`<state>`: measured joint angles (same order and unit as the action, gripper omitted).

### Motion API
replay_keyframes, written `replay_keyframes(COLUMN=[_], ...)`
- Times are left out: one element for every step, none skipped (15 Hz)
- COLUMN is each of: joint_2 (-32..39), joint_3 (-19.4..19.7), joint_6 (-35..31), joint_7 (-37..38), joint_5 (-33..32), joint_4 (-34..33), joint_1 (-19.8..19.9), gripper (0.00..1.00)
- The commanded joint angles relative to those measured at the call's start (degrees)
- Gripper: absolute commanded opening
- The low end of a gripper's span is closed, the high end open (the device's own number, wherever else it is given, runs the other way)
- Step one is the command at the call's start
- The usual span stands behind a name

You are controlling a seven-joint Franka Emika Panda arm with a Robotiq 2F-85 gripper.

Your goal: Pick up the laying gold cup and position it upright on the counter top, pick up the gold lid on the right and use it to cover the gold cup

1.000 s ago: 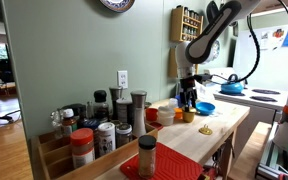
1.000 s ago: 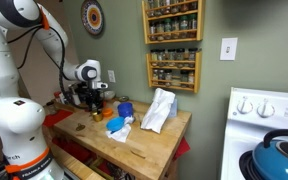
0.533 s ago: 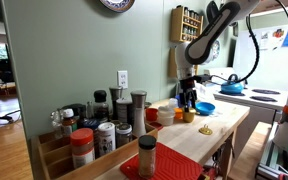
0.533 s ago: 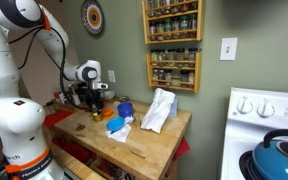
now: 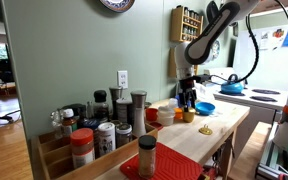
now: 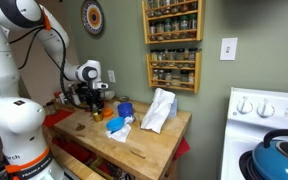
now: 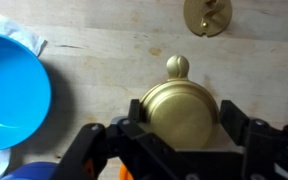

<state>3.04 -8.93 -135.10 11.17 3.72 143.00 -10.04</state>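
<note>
In the wrist view the gold cup [image 7: 179, 115] sits between my gripper's [image 7: 180, 128] two black fingers, which press against its left and right sides. Its rounded gold surface faces the camera, and a small gold knob shows past its far edge. The gold lid [image 7: 206, 14] lies flat on the counter top [image 7: 104, 50] beyond the cup. In an exterior view my gripper [image 5: 187, 100] points straight down over the cup [image 5: 188, 115], which is at the counter surface, and the lid [image 5: 205, 130] lies nearer the front edge.
A blue bowl [image 7: 9, 85] sits close to the left of the gripper and also shows in an exterior view [image 5: 205, 107]. A white cloth [image 6: 159, 110] stands on the counter. Spice jars [image 5: 104, 135] and a red-orange cup [image 5: 152, 115] line the wall side.
</note>
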Motion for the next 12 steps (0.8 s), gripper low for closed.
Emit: replay_keyframes(joint_2=[0.0, -0.1, 0.0, 0.1, 0.2, 0.3, 0.3, 0.4, 0.4, 0.4, 0.3, 0.3], joint_3=[0.2, 0.2, 0.2, 0.2, 0.3, 0.3, 0.3, 0.2, 0.2, 0.2, 0.2, 0.2], joint_6=[-0.3, -0.3, -0.4, -0.4, -0.4, -0.4, -0.3, -0.2, -0.2, -0.1, 0.0, 0.2], joint_7=[2.2, 2.4, 2.6, 2.7, 2.9, 2.9, 2.9, 2.8, 2.8, 2.7, 2.6, 2.6], joint_5=[-2.3, -2.5, -2.6, -2.6, -2.7, -2.7, -2.8, -2.6, -2.7, -2.6, -2.5, -2.5], joint_4=[0.1, 0.2, 0.2, 0.2, 0.2, 0.1, 0.1, 0.1, 0.1, 0.0, 0.0, 0.0], joint_1=[0.1, 0.2, 0.2, 0.2, 0.2, 0.2, 0.2, 0.2, 0.2, 0.2, 0.2, 0.2], gripper=[0.63, 0.64, 0.63, 0.63, 0.64, 0.64, 0.64, 0.63, 0.64, 0.63, 0.63, 0.63])
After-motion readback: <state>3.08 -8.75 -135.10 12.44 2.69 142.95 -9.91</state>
